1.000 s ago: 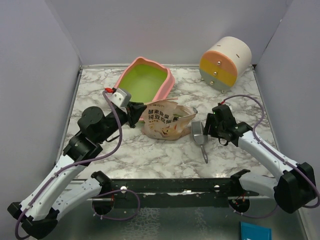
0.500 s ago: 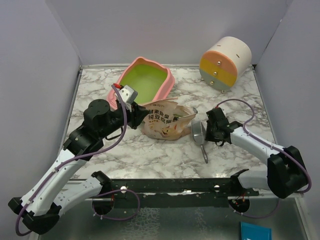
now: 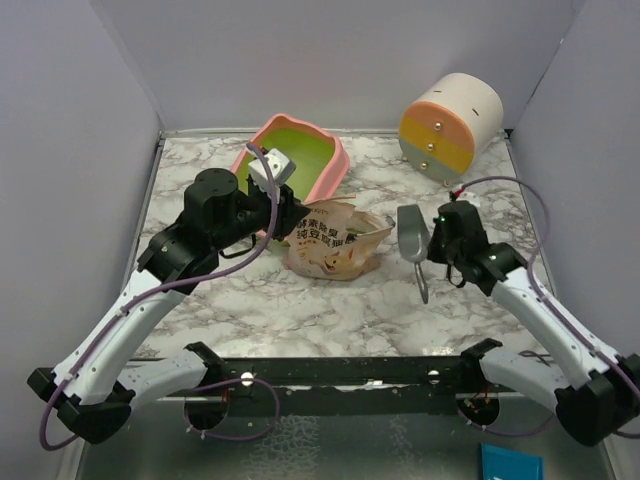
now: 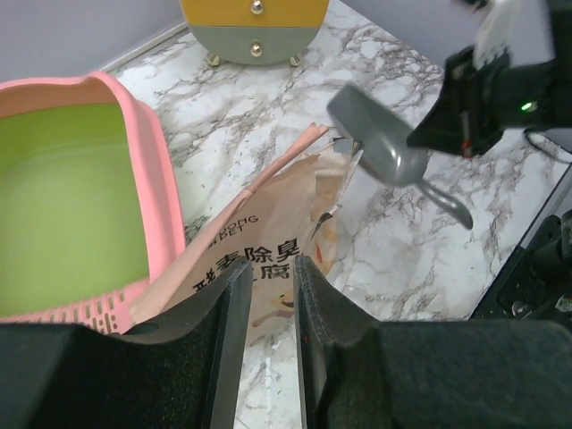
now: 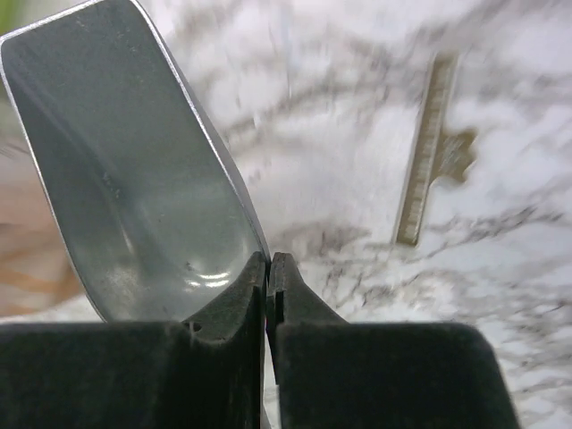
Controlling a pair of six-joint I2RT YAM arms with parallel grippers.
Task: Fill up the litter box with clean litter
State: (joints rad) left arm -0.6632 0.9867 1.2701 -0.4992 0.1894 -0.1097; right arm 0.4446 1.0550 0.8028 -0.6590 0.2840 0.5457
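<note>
Marble table [image 3: 300,310]: right claw [image 3: 437,243] pinches grey metal scoop [image 3: 413,232]; left claw [image 4: 273,264] at beige pouch [image 3: 335,245] rim, grip unclear. Far-edge pink plastic litter box [image 3: 330,170] empty; next, scoop likely enters pouch.

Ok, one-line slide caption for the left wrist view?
Left gripper at the edge of the pouch beside the empty litter box; right gripper holds the grey scoop over the marble table.

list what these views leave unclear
clean litter: none visible; pouch interior hidden by its own walls, every view
litter box: cut off by left wrist frame edge
scoop handle: right wrist, hidden behind right tool
left tool: left wrist, grip on pouch unclear
</note>
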